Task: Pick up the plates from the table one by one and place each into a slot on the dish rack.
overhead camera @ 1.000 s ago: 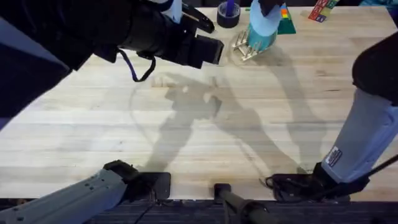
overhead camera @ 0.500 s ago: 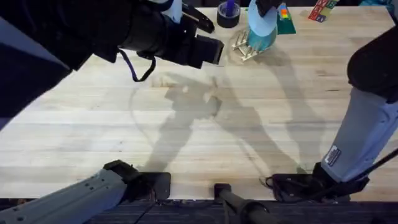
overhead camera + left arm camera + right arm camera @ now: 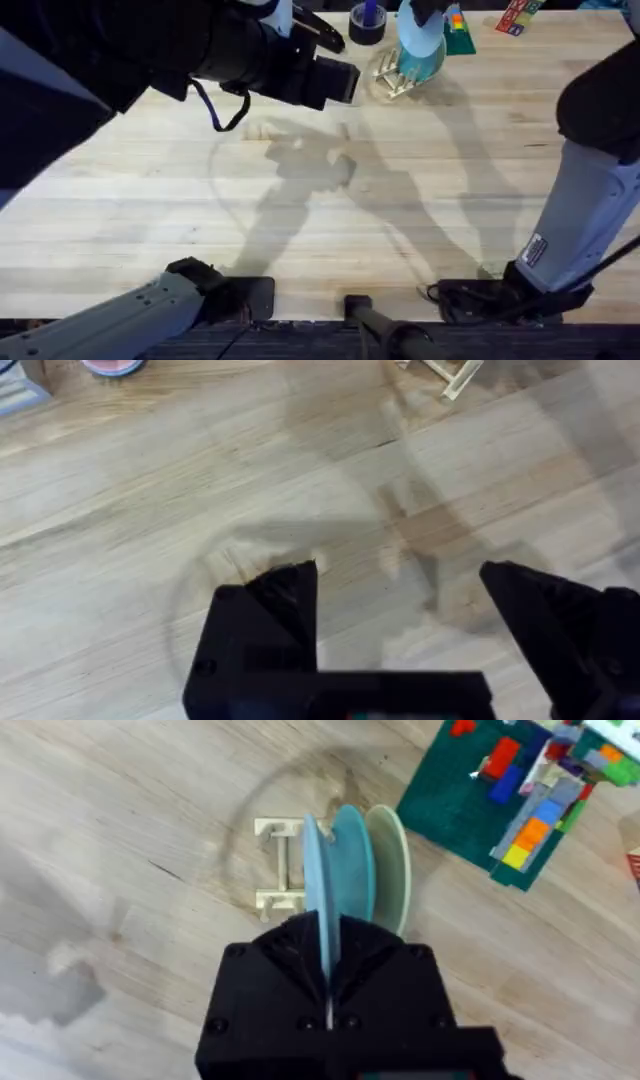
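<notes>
Barely shifted: right pincer (image 3: pixel 328 982) clamps pale blue plate (image 3: pixel 312 870) seemingly into dish rack (image 3: pixel 277 865); left pincer (image 3: pixel 400 595) wide, empty.

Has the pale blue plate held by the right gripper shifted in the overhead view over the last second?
Yes, slightly: the pale blue plate has moved to the left, judged against the dish rack beside it.

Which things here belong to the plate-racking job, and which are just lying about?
Job:
- pale blue plate pinched on edge in the right gripper
- two more plates standing in the dish rack
- left gripper, open over bare table

Lying about:
- dark tape roll
- green board of coloured blocks
</notes>
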Tool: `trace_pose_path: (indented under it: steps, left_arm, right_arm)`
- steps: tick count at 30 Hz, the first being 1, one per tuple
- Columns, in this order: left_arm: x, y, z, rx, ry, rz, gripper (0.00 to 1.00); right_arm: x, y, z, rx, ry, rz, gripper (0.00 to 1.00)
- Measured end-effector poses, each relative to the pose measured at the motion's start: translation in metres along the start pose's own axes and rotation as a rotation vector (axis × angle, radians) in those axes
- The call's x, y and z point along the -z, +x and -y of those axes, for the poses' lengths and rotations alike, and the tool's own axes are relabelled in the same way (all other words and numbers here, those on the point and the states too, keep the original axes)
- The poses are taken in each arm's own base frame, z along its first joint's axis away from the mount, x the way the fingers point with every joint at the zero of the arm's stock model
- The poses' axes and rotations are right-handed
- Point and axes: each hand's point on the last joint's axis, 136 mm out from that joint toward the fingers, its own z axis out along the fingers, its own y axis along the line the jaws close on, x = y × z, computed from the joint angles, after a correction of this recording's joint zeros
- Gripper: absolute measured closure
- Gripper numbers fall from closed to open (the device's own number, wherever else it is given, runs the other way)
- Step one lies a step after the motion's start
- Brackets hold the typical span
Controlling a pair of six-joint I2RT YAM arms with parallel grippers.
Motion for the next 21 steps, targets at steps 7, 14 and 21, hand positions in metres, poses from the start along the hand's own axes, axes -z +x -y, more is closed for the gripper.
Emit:
trace_pose_path:
  steps: [7, 14, 21]
  left_arm:
    - [0.000, 0.001, 0.000, 0.000, 0.000, -0.002, 0.006]
    - [0.000, 0.000, 0.000, 0.000, -0.001, -0.002, 0.006]
    - [0.000, 0.000, 0.000, 0.000, -0.002, -0.002, 0.006]
  right_arm:
    - [-0.030, 0.006, -0.002, 0.006, -0.021, -0.058, 0.970]
    - [-0.034, 0.002, 0.000, 0.028, -0.017, -0.044, 0.970]
    - [-0.036, 0.000, 0.001, 0.037, -0.015, -0.037, 0.970]
